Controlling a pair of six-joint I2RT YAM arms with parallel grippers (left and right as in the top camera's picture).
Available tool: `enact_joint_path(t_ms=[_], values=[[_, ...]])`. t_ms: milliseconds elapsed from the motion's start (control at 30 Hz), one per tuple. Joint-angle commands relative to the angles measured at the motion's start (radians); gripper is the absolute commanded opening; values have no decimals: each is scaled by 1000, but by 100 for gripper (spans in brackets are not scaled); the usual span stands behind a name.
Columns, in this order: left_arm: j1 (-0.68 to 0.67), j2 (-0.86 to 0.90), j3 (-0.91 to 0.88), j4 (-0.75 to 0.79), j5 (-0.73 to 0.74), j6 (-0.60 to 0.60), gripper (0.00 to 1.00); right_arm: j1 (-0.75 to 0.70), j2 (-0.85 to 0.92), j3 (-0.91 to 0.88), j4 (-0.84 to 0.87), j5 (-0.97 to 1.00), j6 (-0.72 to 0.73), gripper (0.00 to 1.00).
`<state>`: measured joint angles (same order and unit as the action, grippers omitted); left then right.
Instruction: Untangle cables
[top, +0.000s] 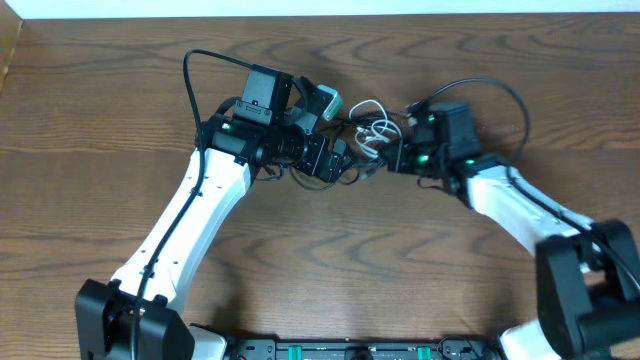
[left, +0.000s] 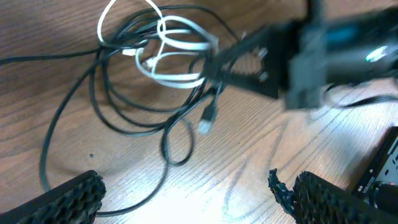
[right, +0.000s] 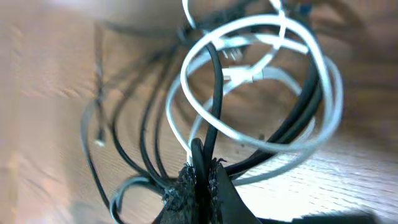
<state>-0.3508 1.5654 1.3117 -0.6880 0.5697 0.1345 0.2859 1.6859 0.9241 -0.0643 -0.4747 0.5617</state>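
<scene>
While both arms reached in over the wooden desk (top: 320, 280), the following stood, all placed by the knot of cables (top: 368, 128).

1. Knot: one tangle of loops lying on the desk between the two tools.
2. White cable (left: 177, 46): short, coiled in several rings at the heart of the knot, laced through the black cables (left: 118, 99).
3. Black cables: thin, with loops spreading out from the knot toward the left tool. One small plug (left: 206, 121) showed at the knot's edge on that side.
4. Right tool (right: 202, 180): at the right of the knot, fingers pressed together and clamped on a black strand that rose from between them. The white rings lay just beyond.
5. Left tool (left: 185, 183): at the left of the knot, fingers wide apart, gripping nothing. One black strand trailed from the knot toward the gap between them.
</scene>
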Motion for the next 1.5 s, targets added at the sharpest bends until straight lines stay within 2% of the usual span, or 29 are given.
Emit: enact_joint_path(t_ms=[0, 333, 500, 900, 967, 1000, 1100, 1167, 1267, 1333, 1367, 1467], values=[[-3, -10, 14, -3, 22, 2, 98, -48, -61, 27, 8, -59, 127, 1], [-38, -10, 14, -2, 62, 3, 98, -97, -74, 27, 161, -168, 365, 1], [-52, -10, 14, 2, -22, 3, 98, -97, -74, 27, 274, -218, 476, 1], [-53, -10, 14, 43, -24, -52, 100, -98, -74, 27, 323, -233, 514, 1], [-53, -10, 14, 46, -24, -71, 75, -98, -74, 27, 323, -214, 513, 1], [-53, -10, 14, 46, -24, -76, 59, -98, -74, 27, 323, -209, 509, 1], [-53, -10, 14, 46, -26, -77, 33, -98, -74, 27, 323, -209, 504, 1], [-53, -10, 14, 46, -42, -77, 28, -97, -74, 27, 323, -209, 502, 1], [-53, -10, 14, 51, -45, -77, 28, -98, -74, 27, 322, -208, 484, 1], [-53, -10, 14, 63, -43, -78, 19, -97, -74, 27, 318, -208, 476, 1], [-53, -10, 14, 70, -44, -85, 8, -97, -74, 27, 316, -206, 476, 1], [-53, -10, 14, 105, -43, -120, 8, -97, -74, 27, 315, -199, 476, 1]])
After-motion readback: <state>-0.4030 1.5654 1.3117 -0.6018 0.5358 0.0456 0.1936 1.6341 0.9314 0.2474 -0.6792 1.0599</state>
